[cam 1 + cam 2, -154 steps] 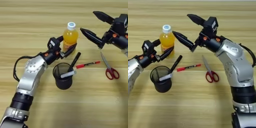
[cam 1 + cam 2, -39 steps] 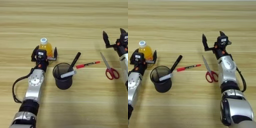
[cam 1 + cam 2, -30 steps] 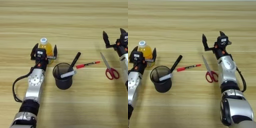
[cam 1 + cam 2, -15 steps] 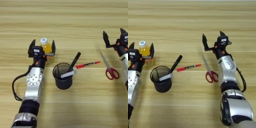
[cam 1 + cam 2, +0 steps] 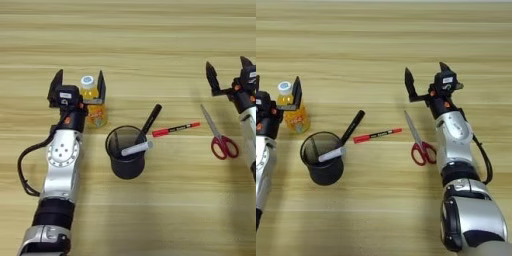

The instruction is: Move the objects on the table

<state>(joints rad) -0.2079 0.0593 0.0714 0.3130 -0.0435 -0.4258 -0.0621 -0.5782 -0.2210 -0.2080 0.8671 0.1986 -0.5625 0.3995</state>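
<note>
The orange juice bottle (image 5: 93, 107) with its white cap stands upright on the table (image 5: 150, 30) at the left. My left gripper (image 5: 78, 85) is open around its top, and the bottle sits close to the right-hand finger (image 5: 101, 84). A grey-white marker (image 5: 136, 148) lies over the rim of the black mesh cup (image 5: 126, 159). A black piece (image 5: 152, 118) leans out of the cup to the upper right. The red-handled scissors (image 5: 418, 140) lie flat at the right. Just beyond their tip, my right gripper (image 5: 426, 75) is open and empty.
A thin red pen (image 5: 175, 129) lies between the cup and the scissors. Both forearms rest along the table's left and right sides. Bare wood spreads across the far half of the table and along the front.
Five seconds ago the left gripper held the bottle near the middle; the bottle now stands further left. In the last second the left gripper slid left off-centre. The right arm withdrew earlier, then stayed still.
</note>
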